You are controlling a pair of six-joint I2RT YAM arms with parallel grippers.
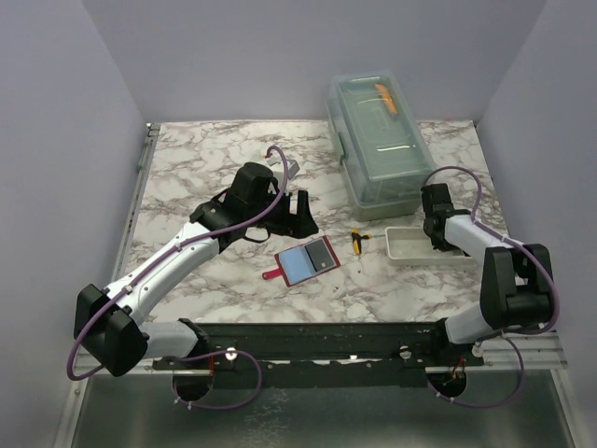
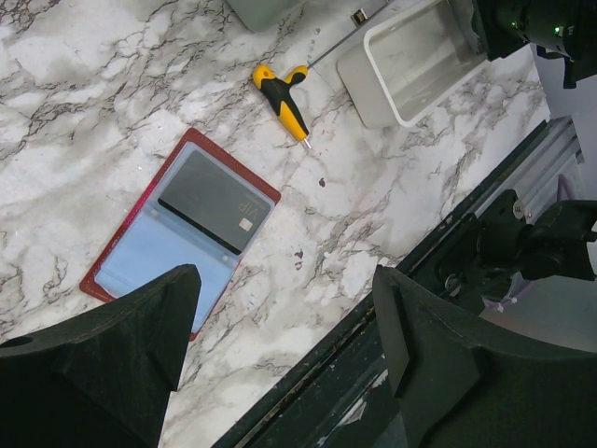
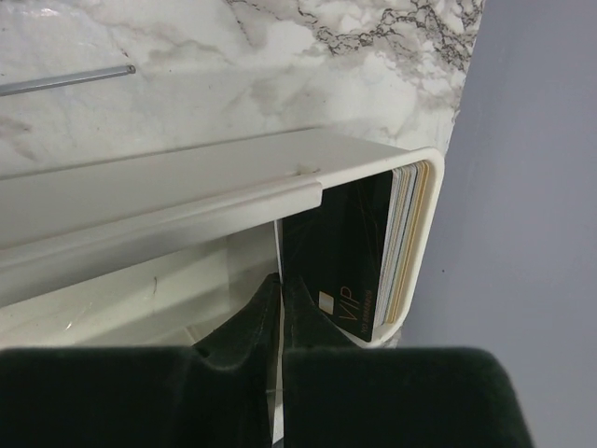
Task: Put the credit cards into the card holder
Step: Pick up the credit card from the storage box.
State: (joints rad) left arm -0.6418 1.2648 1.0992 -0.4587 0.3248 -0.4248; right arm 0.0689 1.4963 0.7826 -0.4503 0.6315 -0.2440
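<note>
The red card holder (image 1: 306,260) lies open on the marble, with a black card (image 2: 215,201) in its right-hand pocket (image 2: 177,233). My left gripper (image 1: 303,217) hangs open above and just behind it; in the left wrist view its fingers (image 2: 284,275) have nothing between them. My right gripper (image 3: 281,278) is down inside the white tray (image 3: 187,187), shut on a thin white credit card (image 3: 277,243) seen edge-on. A stack of credit cards (image 3: 403,243) stands on edge at the tray's end, fronted by a black VIP card (image 3: 345,252). In the top view the right gripper (image 1: 437,233) is at the tray's right end.
A yellow-and-black screwdriver (image 1: 356,241) lies between the card holder and the white tray (image 1: 410,254). A large clear plastic box (image 1: 378,140) stands behind the tray. The table's right edge and the wall are next to the tray.
</note>
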